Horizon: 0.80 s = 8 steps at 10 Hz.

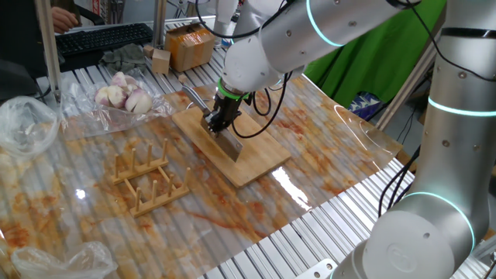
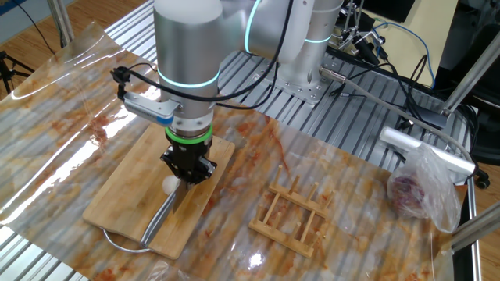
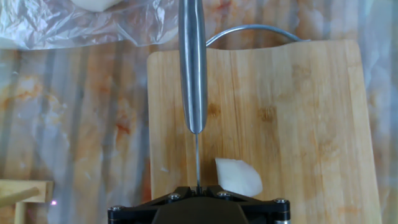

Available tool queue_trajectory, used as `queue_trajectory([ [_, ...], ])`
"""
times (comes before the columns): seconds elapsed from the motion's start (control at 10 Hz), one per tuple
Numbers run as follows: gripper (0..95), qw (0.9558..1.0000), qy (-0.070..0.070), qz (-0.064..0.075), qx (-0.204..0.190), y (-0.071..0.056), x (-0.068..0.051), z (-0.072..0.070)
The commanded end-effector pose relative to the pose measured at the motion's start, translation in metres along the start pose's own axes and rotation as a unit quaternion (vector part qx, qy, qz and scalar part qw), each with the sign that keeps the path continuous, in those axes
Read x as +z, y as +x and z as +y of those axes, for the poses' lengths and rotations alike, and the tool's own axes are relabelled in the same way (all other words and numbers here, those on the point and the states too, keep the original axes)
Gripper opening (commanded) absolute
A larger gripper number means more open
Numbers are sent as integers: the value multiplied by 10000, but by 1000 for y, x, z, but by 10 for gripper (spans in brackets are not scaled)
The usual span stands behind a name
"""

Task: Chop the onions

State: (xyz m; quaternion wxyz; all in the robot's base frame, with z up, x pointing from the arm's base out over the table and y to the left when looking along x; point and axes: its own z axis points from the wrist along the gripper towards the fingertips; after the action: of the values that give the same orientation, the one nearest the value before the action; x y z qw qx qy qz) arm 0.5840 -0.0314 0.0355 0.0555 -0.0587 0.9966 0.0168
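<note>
Gripping a knife (image 3: 193, 68), my hand (image 2: 188, 168) stands low over the wooden board (image 2: 125, 195), fingers closed on the blade end so that the metal handle runs out ahead of me in the hand view. The thin edge points straight down onto the board. One onion chunk (image 3: 238, 176), pale white and wedge-shaped, lies on the board just beside the blade, on its right in the hand view; whether steel and onion touch I cannot tell. In the other fixed view the same chunk shows as a small white lump at the foot of my hand. The board lies on the surface (image 1: 310, 147), which is covered with a clear, orange-stained sheet. A curved metal handle loop (image 3: 255, 31) sticks out past the board's far edge. Near the board stands a small wooden rack (image 1: 147, 182). Well apart, at the surface's edge, a clear plastic bag (image 1: 93, 105) holds several whole pinkish-white bulbs (image 1: 124, 94).
</note>
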Motion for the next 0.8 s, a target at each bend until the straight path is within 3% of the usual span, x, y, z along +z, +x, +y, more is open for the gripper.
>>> queue_trajectory([
  [0.1, 0, 10000, 11, 10, 5, -1, 1, 0],
  [0.8, 0, 9999, 56, 29, 87, -4, 3, 3],
])
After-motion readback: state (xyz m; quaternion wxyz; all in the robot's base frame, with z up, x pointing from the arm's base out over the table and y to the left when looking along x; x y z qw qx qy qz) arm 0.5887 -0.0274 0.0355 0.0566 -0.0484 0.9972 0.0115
